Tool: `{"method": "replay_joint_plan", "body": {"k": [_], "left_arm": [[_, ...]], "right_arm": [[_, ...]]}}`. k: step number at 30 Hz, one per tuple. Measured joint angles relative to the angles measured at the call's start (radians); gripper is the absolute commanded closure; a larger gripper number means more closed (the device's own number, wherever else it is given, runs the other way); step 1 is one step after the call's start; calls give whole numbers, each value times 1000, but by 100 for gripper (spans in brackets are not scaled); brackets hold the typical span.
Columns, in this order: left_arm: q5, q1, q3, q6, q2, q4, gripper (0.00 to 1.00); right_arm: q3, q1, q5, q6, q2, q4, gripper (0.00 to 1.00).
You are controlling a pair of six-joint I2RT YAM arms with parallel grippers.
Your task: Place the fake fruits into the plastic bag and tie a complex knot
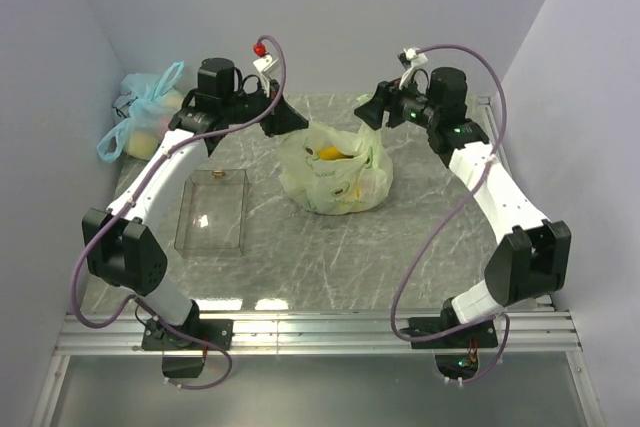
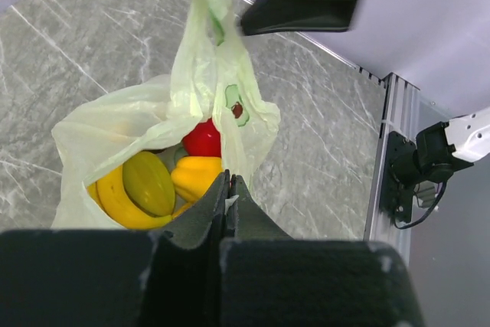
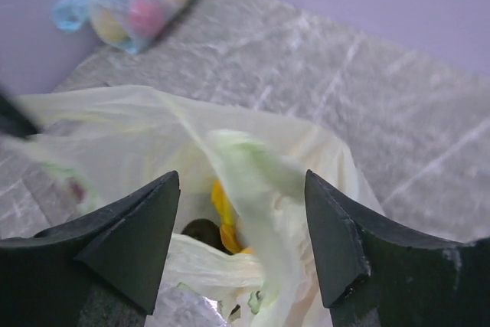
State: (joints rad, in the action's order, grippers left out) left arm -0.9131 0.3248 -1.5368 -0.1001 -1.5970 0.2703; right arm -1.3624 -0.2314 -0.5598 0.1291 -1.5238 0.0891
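Marble table (image 1: pixel 300 247), left hand (image 2: pixel 228 185) pinching plastic bag (image 2: pixel 115 124), right hand (image 3: pixel 241 181) released around it

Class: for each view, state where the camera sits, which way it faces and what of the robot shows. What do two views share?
Top external: above and behind the arms, looking down at the table; both arms, left gripper and right gripper show.
Left wrist: on the left arm, looking into the plastic bag at the fake fruits; shut fingers show.
Right wrist: on the right arm, facing the bag's mouth; open fingers show.
Shared: top and right-wrist views show the light blue bag.
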Motion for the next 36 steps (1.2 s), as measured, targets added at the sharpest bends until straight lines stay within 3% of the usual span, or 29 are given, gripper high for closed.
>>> {"method": "replay_joint_plan", "body": {"k": [7,12,22,36], "left_arm": [[0,-19,0,-93,-8,-37,100],[-66,-62,36,-177,-9,-146,100],[-217,-76,74,-227,-9,-219,99],[-245,-75,71,-235,-18,-245,100]], "right_arm": [[-37,-109,-124,-156,41,-50,22],[25,-206,-163,-221,40,-138,13],[69,-258,-204,-222,-102,-428,11],[41,-312,-288,-152,-230,-539,10]]}}
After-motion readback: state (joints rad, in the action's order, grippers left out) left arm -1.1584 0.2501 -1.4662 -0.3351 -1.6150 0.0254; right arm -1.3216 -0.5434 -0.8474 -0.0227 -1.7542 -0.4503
